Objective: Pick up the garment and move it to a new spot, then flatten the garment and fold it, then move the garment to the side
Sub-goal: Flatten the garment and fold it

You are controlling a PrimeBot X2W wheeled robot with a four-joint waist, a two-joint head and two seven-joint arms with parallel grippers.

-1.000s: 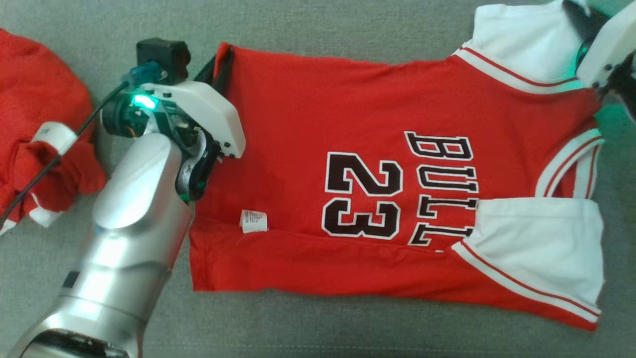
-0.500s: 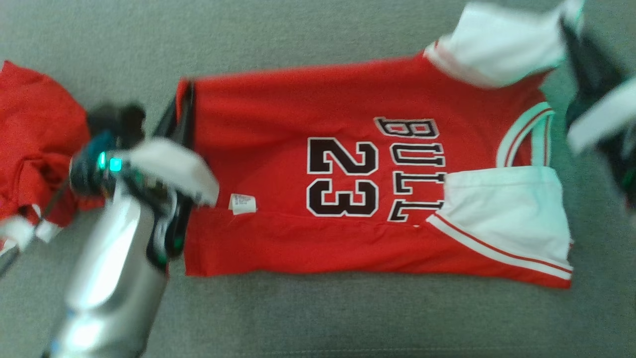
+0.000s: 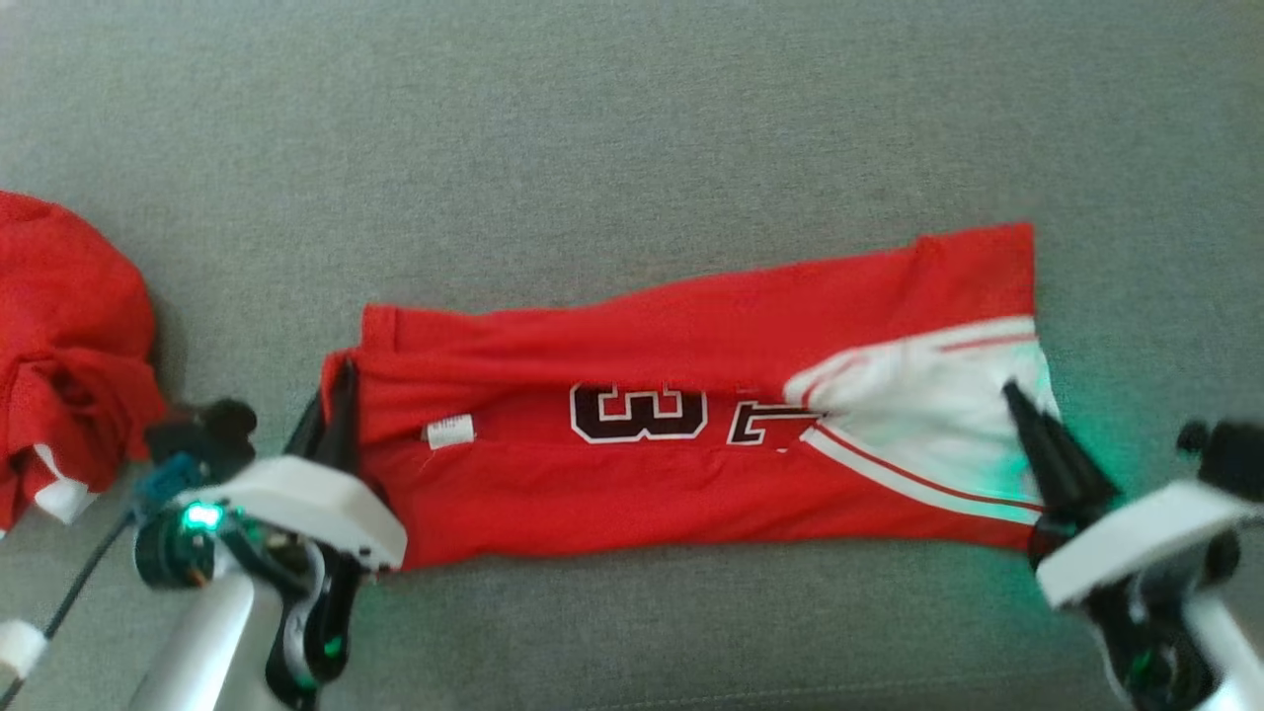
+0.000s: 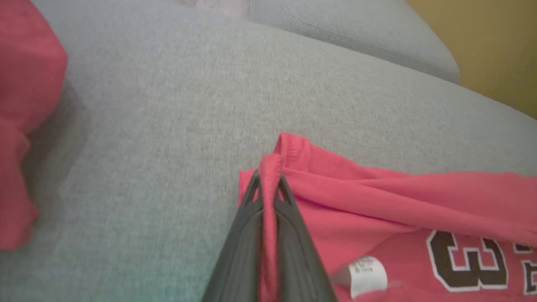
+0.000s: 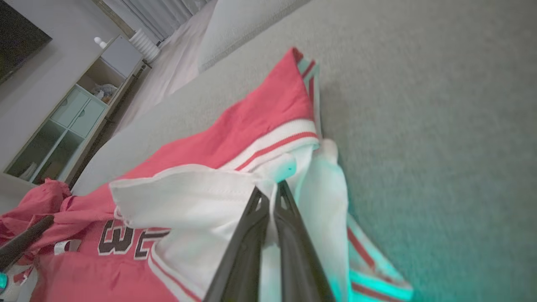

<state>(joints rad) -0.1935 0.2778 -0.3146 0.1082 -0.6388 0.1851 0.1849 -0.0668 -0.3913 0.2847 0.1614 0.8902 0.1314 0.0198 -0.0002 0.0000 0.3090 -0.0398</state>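
One red jersey [image 3: 691, 484] lies folded long and thin in the middle of the gray couch [image 3: 592, 148]. Two grippers hold it. The left gripper [image 3: 343, 373], at 8 o'clock, is pinched tight on the red hem. The right gripper [image 3: 1009, 388], at 4 o'clock, is pinched tight on a white sleeve. One other red cloth [image 3: 69, 336] sits at 9 o'clock.

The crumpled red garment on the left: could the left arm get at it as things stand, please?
Probably not yet: the left gripper is shut on the jersey, though the gray cushion toward it looks free.
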